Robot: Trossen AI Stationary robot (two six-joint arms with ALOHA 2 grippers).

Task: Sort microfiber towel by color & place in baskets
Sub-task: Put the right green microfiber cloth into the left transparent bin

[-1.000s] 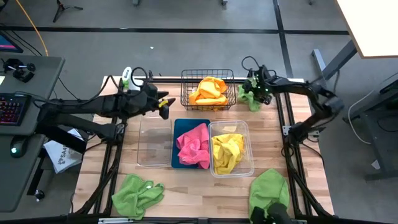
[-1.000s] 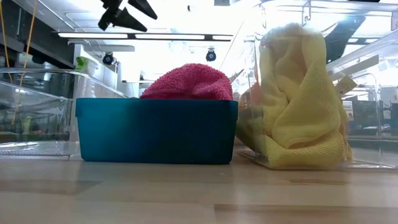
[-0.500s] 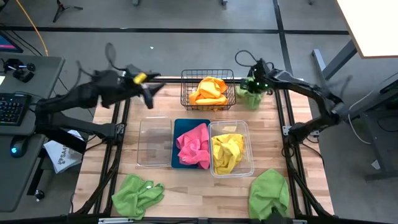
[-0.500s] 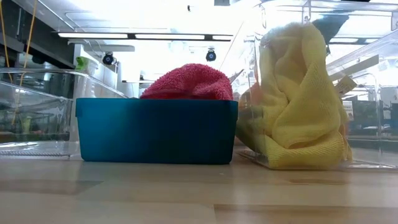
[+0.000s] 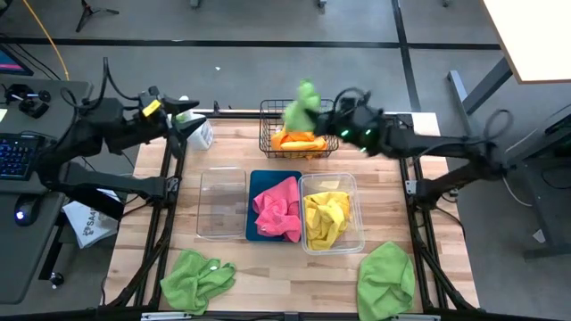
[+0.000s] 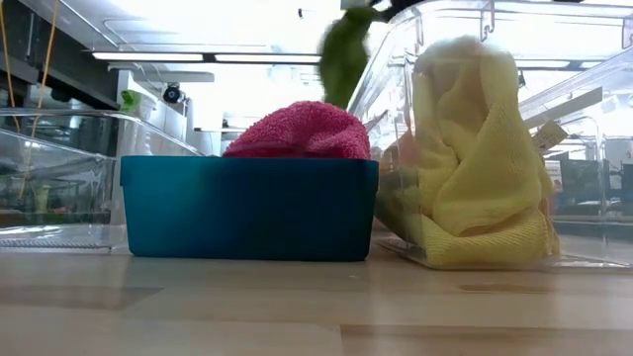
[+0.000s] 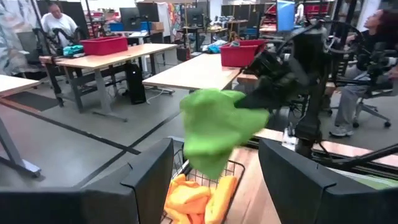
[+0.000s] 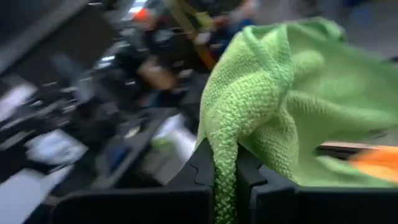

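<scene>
orange, pink and yellow towels are binned. the right claw (image 5: 332,125) grips a green towel (image 5: 302,105) – two more wait on the surface (image 5: 277,276). left claw (image 5: 183,127) gapes empty.

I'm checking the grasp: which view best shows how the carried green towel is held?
The right wrist view: the green towel is pinched between the right gripper fingers. The left wrist view shows it dangling over the wire basket; high and low views only blur it.
</scene>
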